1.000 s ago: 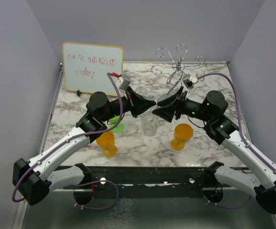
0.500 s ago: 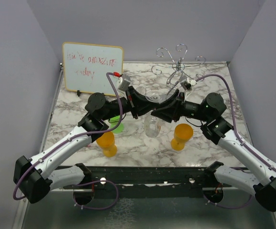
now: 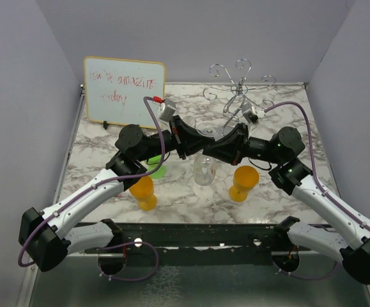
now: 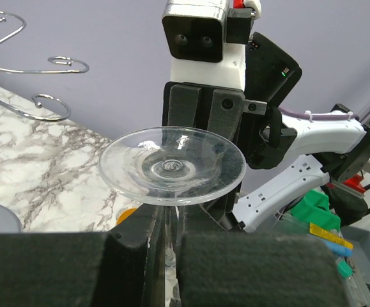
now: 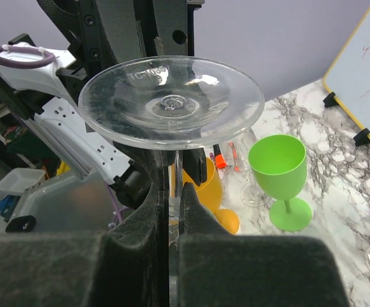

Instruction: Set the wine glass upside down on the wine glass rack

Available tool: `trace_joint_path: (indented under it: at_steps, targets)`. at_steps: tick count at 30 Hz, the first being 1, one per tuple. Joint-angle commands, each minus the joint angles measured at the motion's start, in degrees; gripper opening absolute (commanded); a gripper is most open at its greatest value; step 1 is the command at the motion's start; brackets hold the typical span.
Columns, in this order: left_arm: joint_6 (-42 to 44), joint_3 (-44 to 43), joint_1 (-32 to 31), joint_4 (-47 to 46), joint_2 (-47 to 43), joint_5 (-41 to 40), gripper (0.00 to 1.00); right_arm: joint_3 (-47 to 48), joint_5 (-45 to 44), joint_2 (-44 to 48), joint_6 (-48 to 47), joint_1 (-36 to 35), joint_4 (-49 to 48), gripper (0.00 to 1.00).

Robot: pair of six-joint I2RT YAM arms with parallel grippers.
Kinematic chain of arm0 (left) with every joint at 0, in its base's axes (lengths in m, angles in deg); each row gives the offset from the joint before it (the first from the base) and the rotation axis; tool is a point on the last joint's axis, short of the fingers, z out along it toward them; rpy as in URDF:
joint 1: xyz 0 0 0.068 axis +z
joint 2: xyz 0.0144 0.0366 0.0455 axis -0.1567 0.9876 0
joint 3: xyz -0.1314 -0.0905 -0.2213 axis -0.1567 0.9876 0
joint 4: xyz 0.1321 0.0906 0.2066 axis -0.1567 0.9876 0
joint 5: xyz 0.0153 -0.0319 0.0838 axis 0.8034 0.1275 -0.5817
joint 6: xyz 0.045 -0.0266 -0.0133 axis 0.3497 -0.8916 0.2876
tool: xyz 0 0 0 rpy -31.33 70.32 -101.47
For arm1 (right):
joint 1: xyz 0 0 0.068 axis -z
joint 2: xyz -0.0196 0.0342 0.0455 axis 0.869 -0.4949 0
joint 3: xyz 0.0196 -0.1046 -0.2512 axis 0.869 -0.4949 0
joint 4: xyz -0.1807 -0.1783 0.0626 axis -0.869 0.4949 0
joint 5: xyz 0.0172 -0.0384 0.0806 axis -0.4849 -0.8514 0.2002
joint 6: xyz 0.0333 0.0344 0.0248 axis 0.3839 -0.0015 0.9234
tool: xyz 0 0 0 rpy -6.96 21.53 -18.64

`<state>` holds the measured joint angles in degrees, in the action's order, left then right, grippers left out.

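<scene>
Wine glass: inverted, foot up, above mid-worktop. Left claw and right claw both pinch its stem. Wine glass rack: far edge, right of centre.

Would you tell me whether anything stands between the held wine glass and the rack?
No loose object visibly does. The left pincer and right pincer grip the wine glass; only the right arm's wrist lies toward the wine glass rack.
</scene>
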<state>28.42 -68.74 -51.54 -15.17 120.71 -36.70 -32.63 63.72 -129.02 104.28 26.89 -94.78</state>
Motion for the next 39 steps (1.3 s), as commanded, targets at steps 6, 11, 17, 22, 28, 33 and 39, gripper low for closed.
trace_joint_path:
  at_steps: [6, 11, 17, 22, 28, 33, 39]
  targets:
    - [-1.9, -1.2, -0.8, -5.2, -3.1, -2.3, 0.16, -1.7, -9.2, 4.2, -2.6, 0.0, 3.1, 0.00]
    - [-2.1, -0.7, -0.8, -4.7, -4.2, -3.7, 0.55, -1.7, -15.1, 6.9, -2.8, -0.1, 4.7, 0.01]
    - [1.0, 0.7, -0.8, 2.3, -6.7, -9.5, 0.88, -0.9, -24.8, 12.1, -6.2, -0.1, 11.2, 0.01]
    - [7.5, -2.7, -0.8, 22.0, -9.3, -21.7, 0.97, 0.8, -34.2, 18.0, -10.3, 0.0, 20.8, 0.00]
    - [13.3, -4.8, -0.8, 35.1, -11.2, -32.1, 0.99, 3.5, -53.1, 20.2, -15.1, -0.1, 31.1, 0.01]
    - [14.2, -4.2, -0.9, 36.1, -11.4, -34.5, 0.99, 5.7, -65.8, 18.0, -8.7, 0.0, 33.5, 0.00]
    - [15.1, -4.4, -0.8, 36.5, -10.0, -33.7, 0.99, 5.7, -77.6, 15.3, -7.8, 0.0, 37.4, 0.01]
